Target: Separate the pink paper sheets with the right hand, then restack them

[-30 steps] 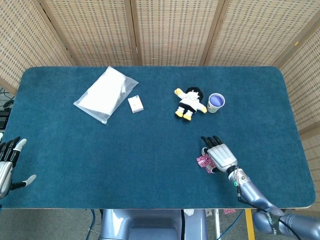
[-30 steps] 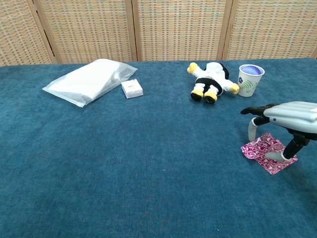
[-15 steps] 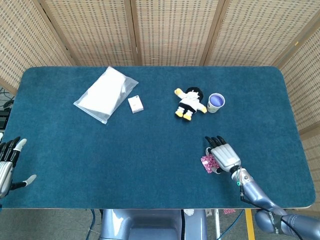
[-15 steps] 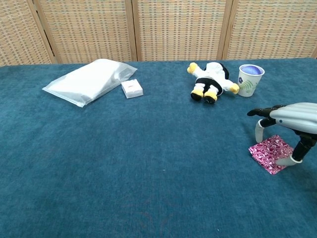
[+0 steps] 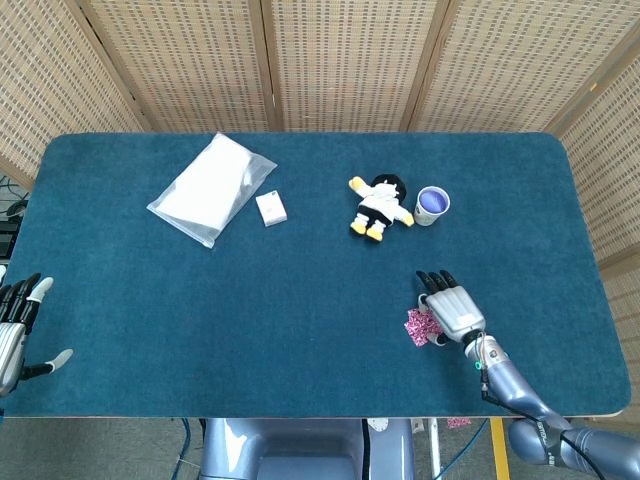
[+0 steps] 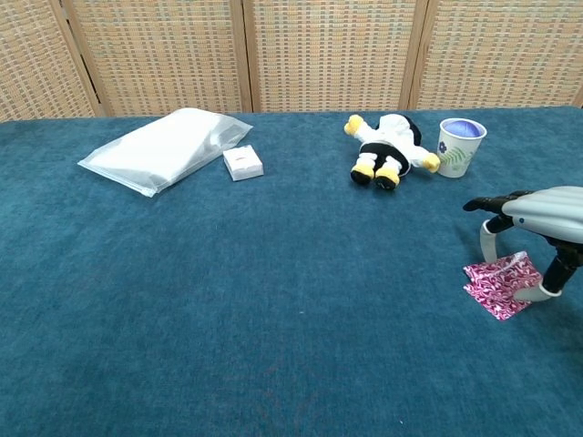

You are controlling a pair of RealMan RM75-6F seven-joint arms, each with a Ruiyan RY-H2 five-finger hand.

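Pressing pink paper sheets (image 6: 496, 285), right hand (image 5: 452, 310) is far from cup (image 6: 458, 147).

Count on table (image 5: 300, 300):
- pink paper sheets (image 6: 499, 284): one stack visible, near right edge; sheet number cannot be told.
- plush doll (image 5: 379, 207): one.
- paper cup (image 5: 431, 205): one.
- clear plastic bag (image 5: 211, 187): one.
- small white box (image 5: 270, 208): one.
- Robot hands: two, right hand (image 5: 449, 309), left hand (image 5: 14, 331).
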